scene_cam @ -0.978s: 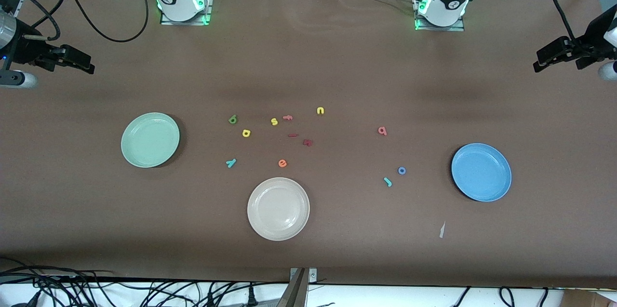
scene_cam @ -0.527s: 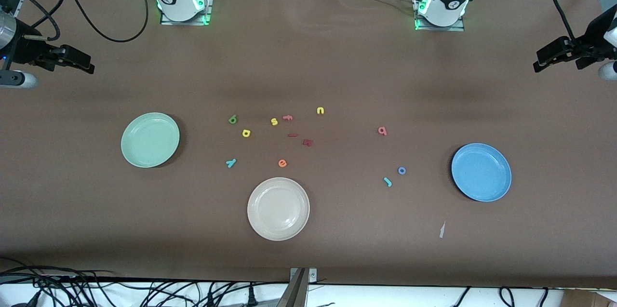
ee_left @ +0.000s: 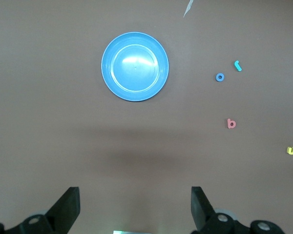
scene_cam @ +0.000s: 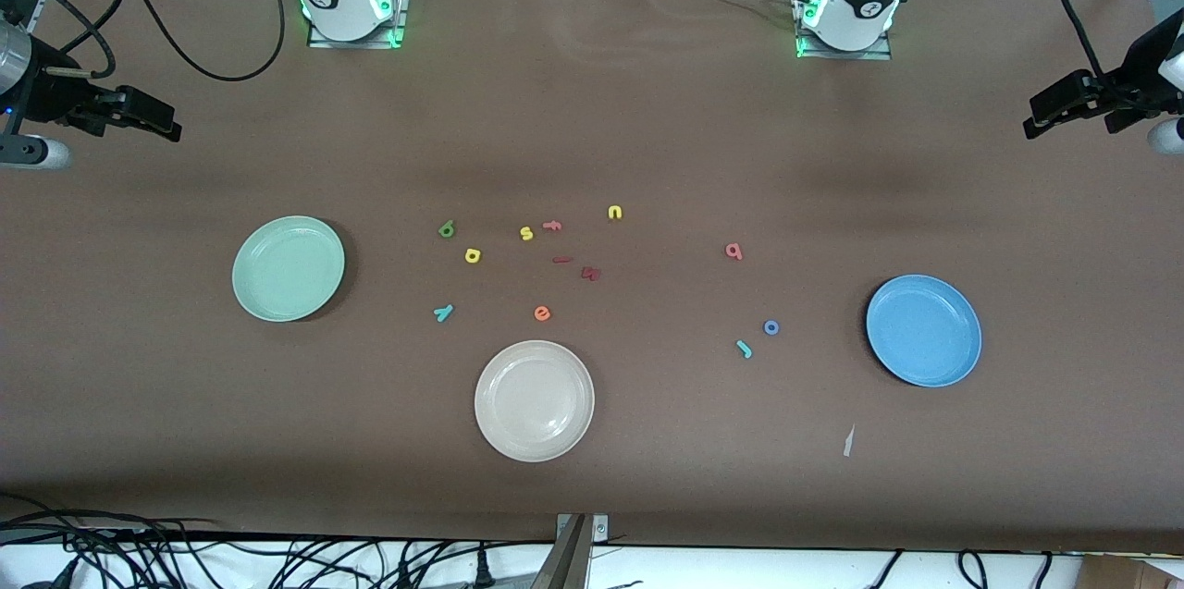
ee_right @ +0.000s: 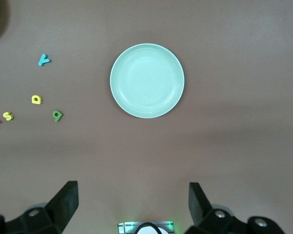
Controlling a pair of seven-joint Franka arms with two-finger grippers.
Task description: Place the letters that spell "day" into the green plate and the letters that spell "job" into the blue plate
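On brown cloth [scene_cam: 647, 127] — round plates, foam letters

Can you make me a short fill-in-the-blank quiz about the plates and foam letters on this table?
1. The round sky-blue plate holds ____ letters.
2. The blue ring "o" lies beside the teal hook ____.
3. The round plate nearest the front camera is ____ in colour.
4. The teal "y" lies nearer the round pale ____ plate than the sky-blue one.

Missing words: no; "j"; cream-white; mint-green
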